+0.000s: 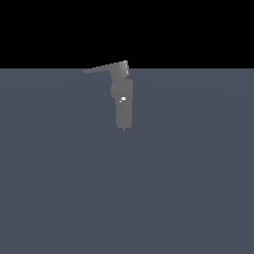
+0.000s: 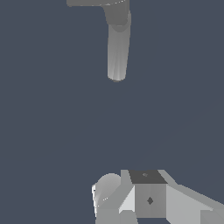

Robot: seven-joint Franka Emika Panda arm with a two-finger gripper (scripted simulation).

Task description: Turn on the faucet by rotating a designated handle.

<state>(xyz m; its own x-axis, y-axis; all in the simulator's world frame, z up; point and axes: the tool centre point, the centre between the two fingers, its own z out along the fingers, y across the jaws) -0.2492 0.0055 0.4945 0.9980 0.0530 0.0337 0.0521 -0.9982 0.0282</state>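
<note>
No text, label, brand, number or sign can be read in either view. The faucet (image 1: 123, 101) is plain grey with only a small bright white spot, and the grey blocks in the wrist view carry no writing.

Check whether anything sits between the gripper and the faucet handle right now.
Nothing visible does. In the wrist view only bare floor separates the gripper from the faucet. The handle juts toward the exterior view's left with nothing around it.
</note>
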